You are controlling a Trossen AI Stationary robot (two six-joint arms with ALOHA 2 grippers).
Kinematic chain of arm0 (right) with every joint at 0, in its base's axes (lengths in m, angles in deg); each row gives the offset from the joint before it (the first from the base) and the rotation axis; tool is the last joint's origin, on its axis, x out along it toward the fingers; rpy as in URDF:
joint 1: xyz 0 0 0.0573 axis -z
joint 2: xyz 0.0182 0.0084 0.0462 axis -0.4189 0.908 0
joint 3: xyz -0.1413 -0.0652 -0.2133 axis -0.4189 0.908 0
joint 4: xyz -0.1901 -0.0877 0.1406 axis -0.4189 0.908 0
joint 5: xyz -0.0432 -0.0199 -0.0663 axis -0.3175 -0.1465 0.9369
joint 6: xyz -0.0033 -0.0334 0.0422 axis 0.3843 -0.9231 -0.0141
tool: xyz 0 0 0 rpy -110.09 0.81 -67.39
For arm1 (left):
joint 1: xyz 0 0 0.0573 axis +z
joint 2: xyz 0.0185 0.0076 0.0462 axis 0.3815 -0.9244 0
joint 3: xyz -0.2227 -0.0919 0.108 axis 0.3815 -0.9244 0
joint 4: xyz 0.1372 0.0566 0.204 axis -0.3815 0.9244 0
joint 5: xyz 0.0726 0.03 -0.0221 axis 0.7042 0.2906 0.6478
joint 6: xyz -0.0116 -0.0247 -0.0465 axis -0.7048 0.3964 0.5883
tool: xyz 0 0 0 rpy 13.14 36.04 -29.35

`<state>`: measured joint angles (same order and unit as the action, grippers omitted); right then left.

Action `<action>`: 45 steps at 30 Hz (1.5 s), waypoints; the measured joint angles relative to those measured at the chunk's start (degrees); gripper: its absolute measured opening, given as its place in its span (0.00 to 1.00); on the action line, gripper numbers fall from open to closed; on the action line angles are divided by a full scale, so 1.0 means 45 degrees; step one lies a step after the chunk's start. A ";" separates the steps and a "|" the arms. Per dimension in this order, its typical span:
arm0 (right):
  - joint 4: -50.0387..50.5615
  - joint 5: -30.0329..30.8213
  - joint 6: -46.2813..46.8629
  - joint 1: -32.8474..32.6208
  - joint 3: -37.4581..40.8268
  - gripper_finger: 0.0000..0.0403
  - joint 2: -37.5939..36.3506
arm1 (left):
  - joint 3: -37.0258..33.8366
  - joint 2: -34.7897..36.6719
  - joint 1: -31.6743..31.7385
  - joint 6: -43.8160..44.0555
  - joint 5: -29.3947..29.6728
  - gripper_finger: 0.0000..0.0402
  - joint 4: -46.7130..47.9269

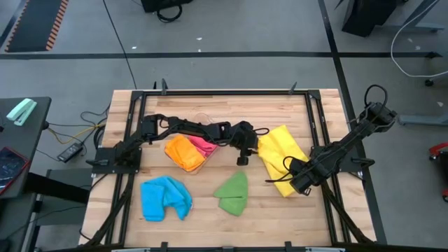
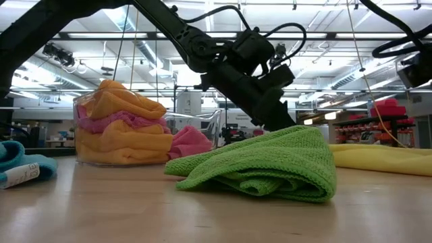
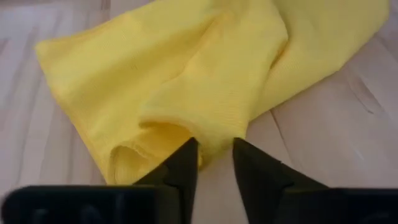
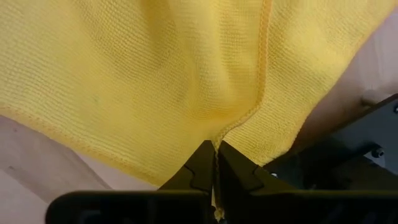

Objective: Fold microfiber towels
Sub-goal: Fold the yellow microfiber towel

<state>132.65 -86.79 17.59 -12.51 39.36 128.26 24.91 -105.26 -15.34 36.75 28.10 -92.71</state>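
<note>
The right pincer (image 4: 215, 163) was clamped shut on the near edge of the one yellow towel (image 1: 281, 157), pinching a fold of its hem. The left pincer (image 3: 215, 163) stood narrowly parted at the towel's opposite, rumpled edge, with cloth between its tips; whether it gripped could not be told. The yellow towel lay half folded on the tabletop (image 1: 203, 210), its long axis running front to back. One green towel (image 1: 233, 193), one blue towel (image 1: 165, 197), and an orange towel (image 1: 183, 152) with a pink towel (image 1: 204, 144) in the clear tub (image 2: 84, 158) lay beyond.
</note>
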 joint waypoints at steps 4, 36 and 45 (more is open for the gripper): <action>-0.0003 0.0137 0.0000 0.0000 0.0000 0.06 0.0000 | 0.0000 0.0030 -0.0076 0.0011 -0.0071 0.05 0.0099; -0.1932 0.0412 -0.2538 -0.0279 -0.0389 0.06 0.0005 | 0.0010 0.3293 -0.3129 0.0989 0.4212 0.02 0.5619; -0.0126 0.1901 -0.2251 0.0676 -0.0389 0.06 0.0005 | 0.0019 0.2484 -0.1670 0.0870 0.4262 0.07 0.4800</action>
<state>132.08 -78.24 7.46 -9.47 37.61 128.29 25.00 -94.08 -22.86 40.66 47.28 -71.11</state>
